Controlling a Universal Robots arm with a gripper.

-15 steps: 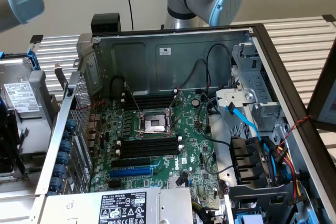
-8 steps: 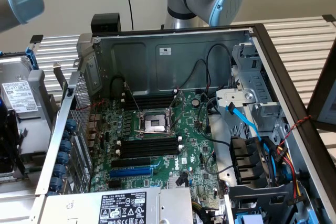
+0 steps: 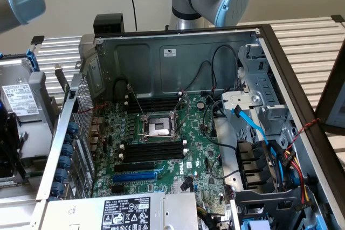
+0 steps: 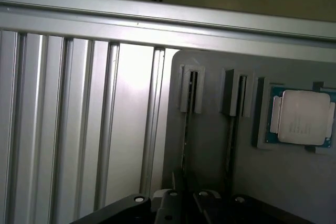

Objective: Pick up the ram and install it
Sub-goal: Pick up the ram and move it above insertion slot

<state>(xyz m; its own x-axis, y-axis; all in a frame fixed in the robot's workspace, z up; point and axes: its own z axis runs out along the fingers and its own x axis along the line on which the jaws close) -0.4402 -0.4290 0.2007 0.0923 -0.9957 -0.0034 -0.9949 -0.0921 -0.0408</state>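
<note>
**Pincer (image 4: 186,202) close to the ram (image 4: 185,129) on a grey tray**

Whether the pincer is released or clenched cannot be told. Its black body sits near a grey tray (image 4: 273,182) that lies on a ribbed metal table (image 4: 79,119). The ram stands on edge in a slotted holder on that tray, seen as a thin dark strip running towards the pincer; whether the two touch cannot be made out. A second thin strip (image 4: 231,135) stands in a like holder just beside it, and a processor chip (image 4: 302,118) lies flat beyond that. In the exterior view a computer case (image 3: 178,52) lies open. Its motherboard (image 3: 199,160) shows long black slots (image 3: 153,149) on both sides of the processor socket (image 3: 160,127), with a blue slot (image 3: 135,176) nearby.
</note>
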